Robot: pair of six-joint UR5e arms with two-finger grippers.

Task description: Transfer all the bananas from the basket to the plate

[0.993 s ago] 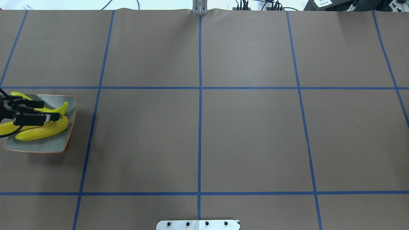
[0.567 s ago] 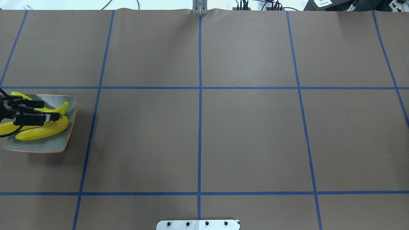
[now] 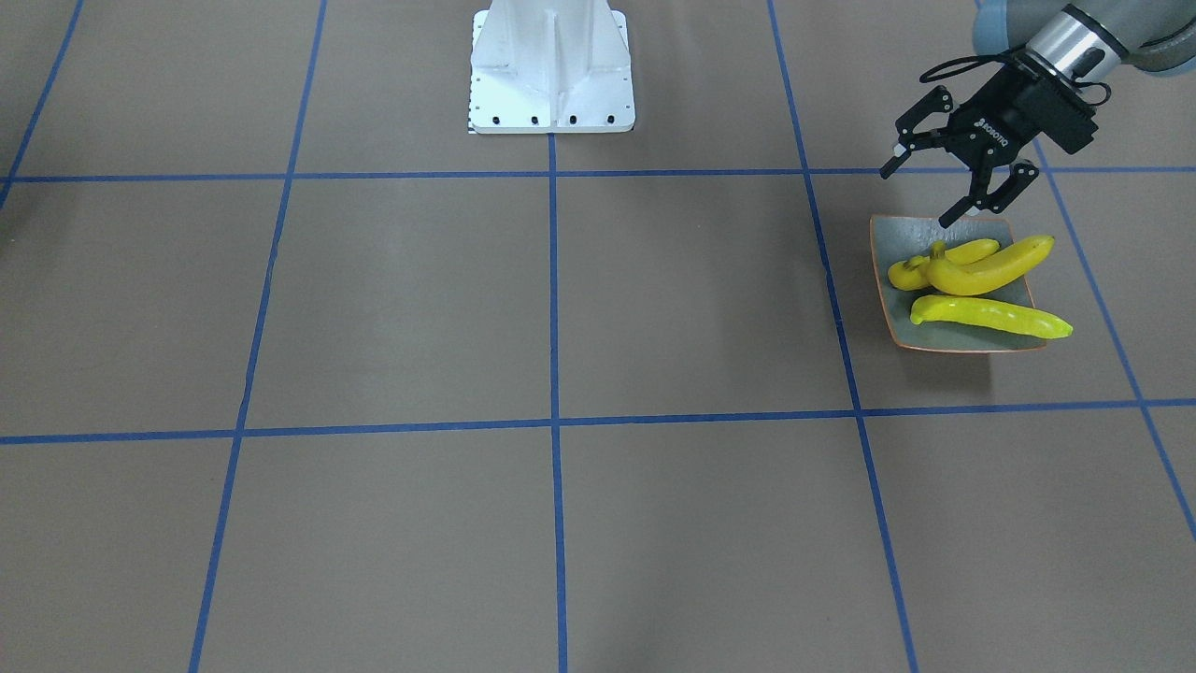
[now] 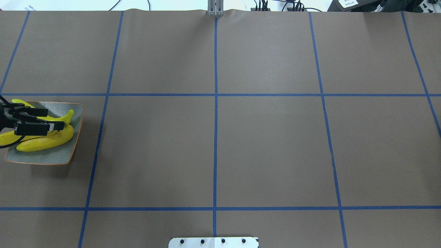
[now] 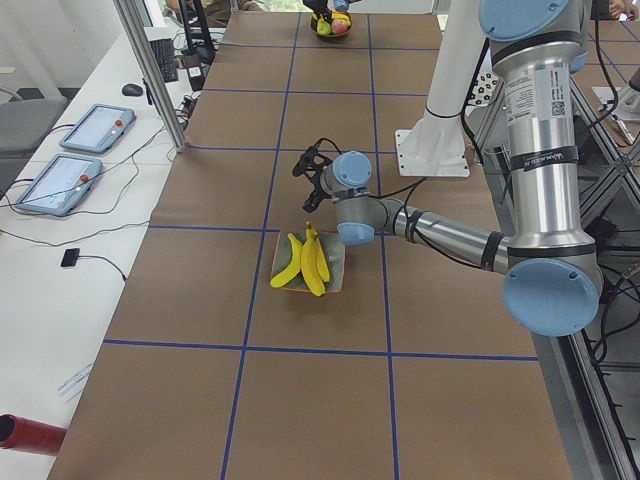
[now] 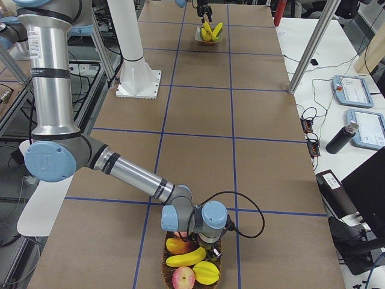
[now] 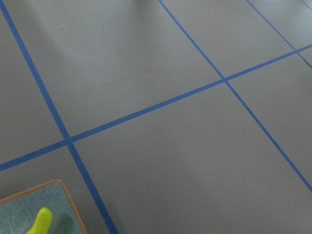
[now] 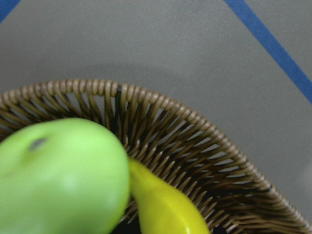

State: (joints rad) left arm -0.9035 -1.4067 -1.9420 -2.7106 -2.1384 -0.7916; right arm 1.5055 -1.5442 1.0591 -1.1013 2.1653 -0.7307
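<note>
Three yellow bananas (image 3: 989, 269) lie on the grey-green, orange-rimmed plate (image 3: 895, 236) at the table's left end; the longest one (image 3: 992, 317) sticks out over its edge. My left gripper (image 3: 916, 198) hangs open and empty high above the plate, and it covers part of the bananas (image 4: 44, 142) in the overhead view. In the basket (image 6: 167, 260) at the other end, one banana (image 6: 186, 259) lies among other fruit. My right arm's wrist (image 6: 207, 220) points down into the basket, its fingers hidden. In the right wrist view, that banana (image 8: 165, 207) lies beside a green fruit (image 8: 58, 180).
The basket also holds a reddish-orange fruit (image 6: 176, 244), an apple (image 6: 183, 278) and a yellow fruit (image 6: 207, 272). The robot's white base (image 3: 551, 70) stands at mid-table. A metal post (image 5: 150, 70) and tablets (image 5: 60, 180) are at the far side.
</note>
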